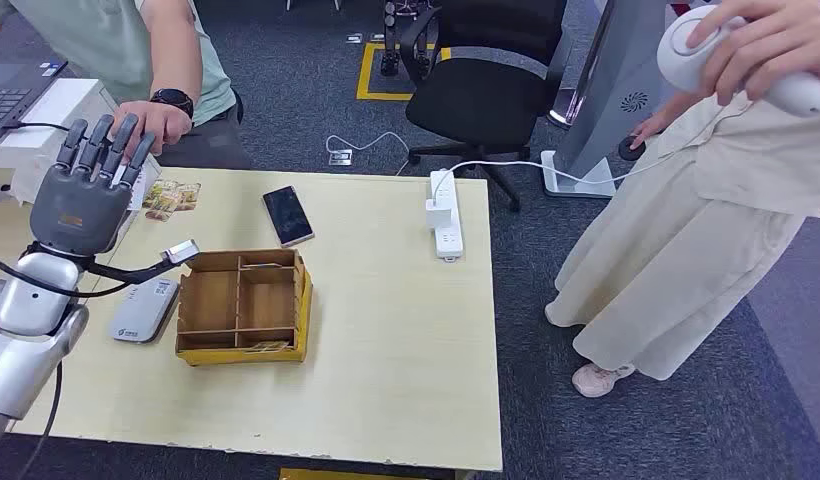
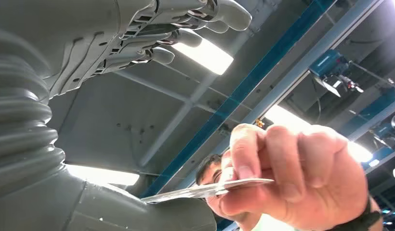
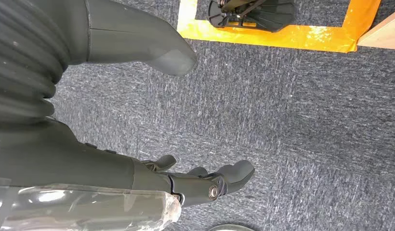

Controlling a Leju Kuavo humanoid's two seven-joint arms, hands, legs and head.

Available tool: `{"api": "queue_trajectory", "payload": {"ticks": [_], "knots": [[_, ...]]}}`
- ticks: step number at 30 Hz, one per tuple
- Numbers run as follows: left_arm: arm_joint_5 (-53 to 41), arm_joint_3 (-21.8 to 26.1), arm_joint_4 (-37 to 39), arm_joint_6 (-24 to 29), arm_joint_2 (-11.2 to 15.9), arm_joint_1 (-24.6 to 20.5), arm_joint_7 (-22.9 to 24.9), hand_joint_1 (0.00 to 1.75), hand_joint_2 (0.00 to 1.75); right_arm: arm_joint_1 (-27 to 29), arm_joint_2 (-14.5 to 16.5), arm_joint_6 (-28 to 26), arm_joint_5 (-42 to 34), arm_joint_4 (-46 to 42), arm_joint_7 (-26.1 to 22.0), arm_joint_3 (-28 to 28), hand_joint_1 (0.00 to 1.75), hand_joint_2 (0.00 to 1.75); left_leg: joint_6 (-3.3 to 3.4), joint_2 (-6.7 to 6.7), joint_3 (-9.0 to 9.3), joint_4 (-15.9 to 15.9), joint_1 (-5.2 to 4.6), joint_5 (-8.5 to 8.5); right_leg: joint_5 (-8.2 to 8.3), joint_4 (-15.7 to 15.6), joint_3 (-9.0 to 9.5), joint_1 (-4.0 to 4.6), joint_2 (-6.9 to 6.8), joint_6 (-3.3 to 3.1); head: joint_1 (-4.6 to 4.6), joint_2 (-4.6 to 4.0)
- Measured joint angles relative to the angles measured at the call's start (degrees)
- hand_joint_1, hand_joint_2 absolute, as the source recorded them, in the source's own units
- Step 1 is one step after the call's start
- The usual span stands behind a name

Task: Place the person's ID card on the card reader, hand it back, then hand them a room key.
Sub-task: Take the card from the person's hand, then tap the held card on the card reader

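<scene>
left hand: my left hand (image 1: 86,190) is raised at the table's left edge, palm toward the person, fingers (image 2: 186,29) spread, holding nothing.
id card: id card (image 2: 205,190) is pinched in the person's hand (image 2: 282,178), its edge coming in over my thumb side in the left wrist view. can't tell if it touches the palm yet.
card reader: white card reader (image 1: 144,309) sits on the table (image 1: 406,330) just beside the wooden tray (image 1: 244,305), below my left hand in the head view.
room key: probably in the tray; cards there are too small to tell.
step: receiving the card, task barely begun.
how: i'd hold the palm still, let the person seat the card, then close thumb on its flat face, not the edge. a thin card slips easily.
right hand: right hand (image 3: 205,178) hangs over the carpet, fingers loosely apart, nothing in it.
</scene>
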Motion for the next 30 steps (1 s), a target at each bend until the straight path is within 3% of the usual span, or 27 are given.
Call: {"api": "queue_trajectory", "payload": {"ticks": [1, 2, 5, 6, 30], "knots": [[0.2, 0.0, 0.0, -0.1, 0.0, 0.0, -0.1, 0.01, 1.75, 0.0, 0.0, 0.0, 0.0, 0.0, 0.0, 0.0, 0.00, 1.75, 0.00, 0.00, 0.00, 0.0, 0.00, 0.00, 0.00, 0.0, 0.00, 0.00, 0.00, 0.00, 0.00, 0.00], [0.3, 0.0, 0.0, -0.1, 0.0, 0.0, -0.2, 0.14, 1.75, 0.0, 0.0, 0.0, 0.0, 0.0, 0.0, 0.0, 0.00, 1.75, 0.00, 0.00, 0.00, 0.0, 0.00, 0.00, 0.00, 0.0, 0.00, 0.00, 0.00, 0.00, 0.00, 0.01], [1.6, 0.0, 0.0, -0.7, 0.0, -0.1, -0.7, 1.45, 1.75, 0.0, 0.0, 0.0, 0.0, 0.0, 0.0, 0.0, 0.00, 1.75, 0.00, 0.00, 0.00, 0.0, 0.00, 0.00, 0.00, 0.0, 0.00, 0.00, 0.00, 0.00, -0.01, 0.00], [2.3, 0.0, 0.0, -1.0, 0.0, -0.2, -1.0, 1.75, 1.75, 0.0, 0.0, 0.0, 0.0, 0.0, 0.0, 0.0, 0.00, 1.75, 0.00, 0.00, 0.00, 0.0, 0.00, 0.00, 0.00, 0.0, 0.01, 0.00, 0.00, 0.00, 0.00, 0.00], [5.8, 0.0, 0.0, -2.4, 1.1, -0.3, -1.8, 1.75, 1.75, 0.0, 0.0, 0.0, 0.0, 0.0, 0.0, 0.0, 0.00, 1.75, 0.00, 0.00, 0.00, 0.0, 0.00, 0.00, 0.00, 0.0, 0.00, 0.00, 0.00, 0.00, 0.00, -0.01]]}}
